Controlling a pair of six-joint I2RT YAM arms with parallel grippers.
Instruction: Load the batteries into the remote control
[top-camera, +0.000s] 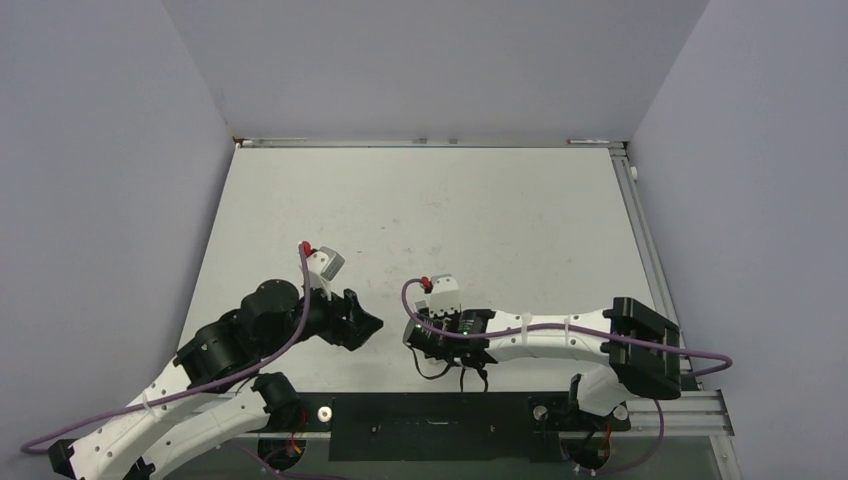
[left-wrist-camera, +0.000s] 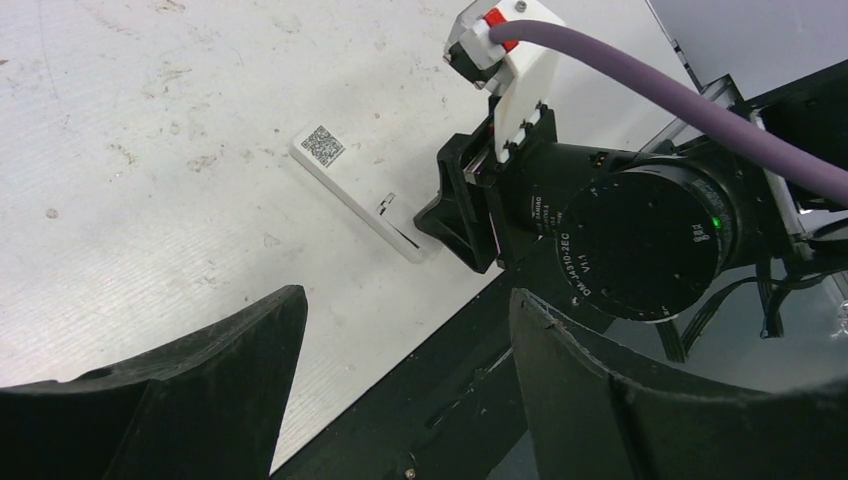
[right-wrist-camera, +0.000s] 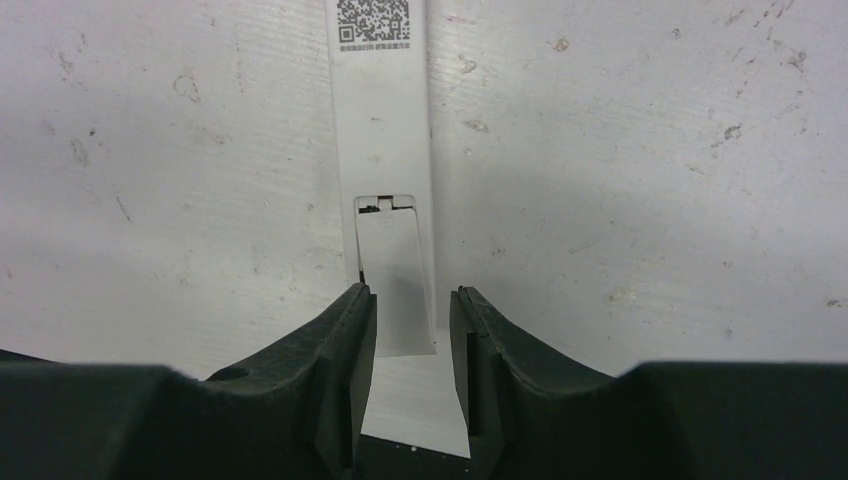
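Slim white rectangular plastic remote control (right-wrist-camera: 382, 150) flat on bench (right-wrist-camera: 650, 150), back up, battery cover (right-wrist-camera: 395, 275) loose and askew (batteries nowhere in view). Right pincer (right-wrist-camera: 412, 295) narrowly parted at its near end, clamping nothing; left pincer (left-wrist-camera: 405, 300) wide, empty. Loading apparently not begun.

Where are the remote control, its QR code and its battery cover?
remote control (right-wrist-camera: 382, 140): right wrist view, plain back, mid-body.
QR code (right-wrist-camera: 372, 20): right wrist view, centre of the code.
battery cover (right-wrist-camera: 392, 262): right wrist view, middle of the panel.
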